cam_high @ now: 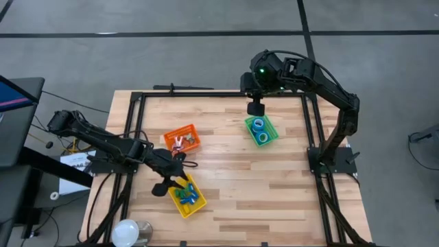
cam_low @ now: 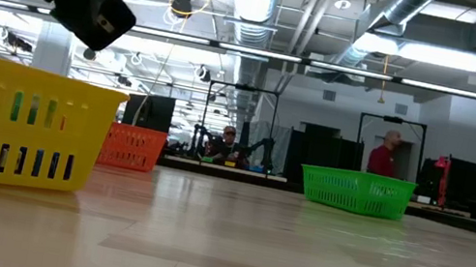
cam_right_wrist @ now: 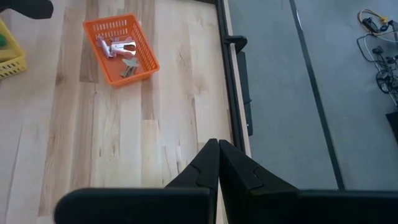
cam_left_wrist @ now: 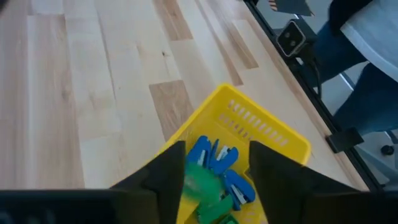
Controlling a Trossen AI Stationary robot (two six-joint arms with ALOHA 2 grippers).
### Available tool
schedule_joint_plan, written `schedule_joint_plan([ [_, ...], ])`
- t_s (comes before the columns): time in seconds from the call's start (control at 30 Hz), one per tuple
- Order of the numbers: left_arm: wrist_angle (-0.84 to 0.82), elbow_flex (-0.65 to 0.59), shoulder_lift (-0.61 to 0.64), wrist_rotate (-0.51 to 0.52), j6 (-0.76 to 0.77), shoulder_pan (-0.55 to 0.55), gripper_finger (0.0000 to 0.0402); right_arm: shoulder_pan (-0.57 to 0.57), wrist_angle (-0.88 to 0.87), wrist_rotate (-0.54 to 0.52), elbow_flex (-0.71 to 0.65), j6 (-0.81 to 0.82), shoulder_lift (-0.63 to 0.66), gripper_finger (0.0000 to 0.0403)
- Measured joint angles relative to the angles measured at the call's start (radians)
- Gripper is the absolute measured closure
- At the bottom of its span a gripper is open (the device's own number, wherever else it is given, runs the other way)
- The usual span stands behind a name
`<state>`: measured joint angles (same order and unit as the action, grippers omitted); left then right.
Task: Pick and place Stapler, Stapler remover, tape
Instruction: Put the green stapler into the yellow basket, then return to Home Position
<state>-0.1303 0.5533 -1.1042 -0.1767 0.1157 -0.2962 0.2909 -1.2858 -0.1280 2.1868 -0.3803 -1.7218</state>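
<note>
My left gripper [cam_high: 175, 180] [cam_left_wrist: 214, 177] hovers open over the yellow bin [cam_high: 187, 197] [cam_left_wrist: 273, 134] near the table's near edge. Blue staplers [cam_left_wrist: 217, 162] lie in that bin. A green stapler [cam_left_wrist: 202, 186] shows blurred between the fingers, and I cannot tell whether it touches them. The orange bin [cam_high: 182, 139] [cam_right_wrist: 121, 50] holds staple removers [cam_right_wrist: 118, 48]. Blue tape rolls [cam_high: 260, 130] lie in the green bin [cam_high: 269, 125]. My right gripper [cam_high: 256, 107] [cam_right_wrist: 218, 163] is shut and empty, just beyond the green bin at the far edge.
A black frame rail [cam_high: 219, 94] runs round the wooden table [cam_high: 240, 185]. A white round lamp [cam_high: 127, 233] sits at the near left corner. In the low view the yellow [cam_low: 3, 127], orange [cam_low: 132, 146] and green [cam_low: 356, 191] bins stand apart; people [cam_low: 383, 157] are far behind.
</note>
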Motion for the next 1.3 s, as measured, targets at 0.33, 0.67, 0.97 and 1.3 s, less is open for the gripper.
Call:
schedule_joint_plan([
  [0.33, 0.014, 0.019, 0.074, 0.019, 0.058, 0.055, 0.0172, 0.000, 0.000, 0.000, 0.000, 0.004, 0.000, 0.0401],
  [0.67, 0.016, 0.024, 0.244, 0.110, -0.011, 0.189, 0.0195, 0.000, 0.000, 0.000, 0.000, 0.007, 0.000, 0.0401],
  [0.97, 0.021, 0.024, 0.332, 0.281, -0.030, 0.277, 0.0243, 0.000, 0.000, 0.000, 0.000, 0.007, 0.000, 0.0401],
  [1.3, 0.027, 0.024, 0.339, 0.281, -0.030, 0.283, 0.0250, 0.000, 0.029, 0.001, 0.000, 0.032, 0.000, 0.0401],
])
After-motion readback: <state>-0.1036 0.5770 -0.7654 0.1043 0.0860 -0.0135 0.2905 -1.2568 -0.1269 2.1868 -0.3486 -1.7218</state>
